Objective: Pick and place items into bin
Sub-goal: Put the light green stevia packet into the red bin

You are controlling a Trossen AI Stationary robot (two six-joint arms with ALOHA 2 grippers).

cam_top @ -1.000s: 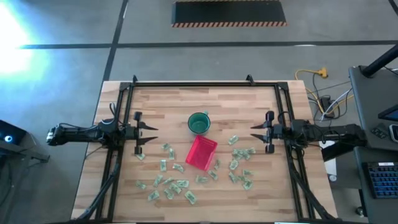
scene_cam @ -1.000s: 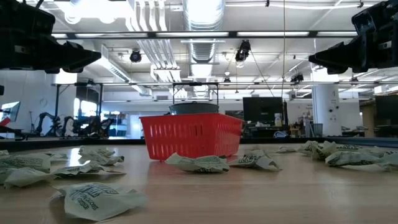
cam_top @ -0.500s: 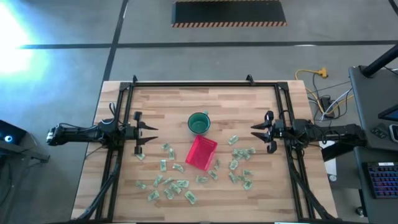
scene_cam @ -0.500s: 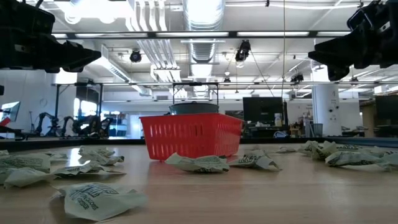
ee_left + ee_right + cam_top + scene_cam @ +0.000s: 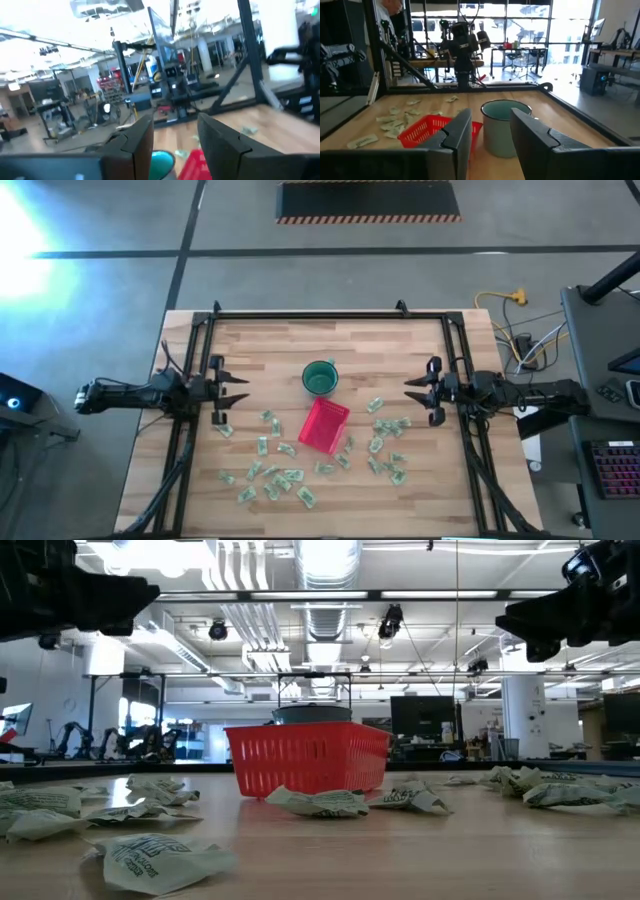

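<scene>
Wood planks formed the bench [image 5: 300, 340], and the red bin [image 5: 324, 425] sat near its middle, turned at an angle, with nothing visible inside it. On the near side of the bin, toward the bench's front edge, lay most of the items [image 5: 272, 480], pale green-and-white wrapped pieces scattered loosely; in the low view several of them [image 5: 150, 858] lay crumpled in front of the bin [image 5: 308, 757]. A second scatter of wrapped pieces [image 5: 387, 448] lay to the right of the bin, and a few more sat just left of it. Directly behind the bin, almost touching its far corner, stood a dark-green cup [image 5: 319, 378], upright.

Well to the left of the bin, the left end effector [image 5: 232, 390] hovered above the bench with its fingers spread apart, holding nothing. Well to the right of the bin, the right end effector [image 5: 416, 391] hung at a similar height, its fingers likewise parted and empty. The right wrist view showed its two dark fingers [image 5: 455, 135] standing apart, with the cup [image 5: 505, 127] and the bin [image 5: 434, 131] beyond them.
</scene>
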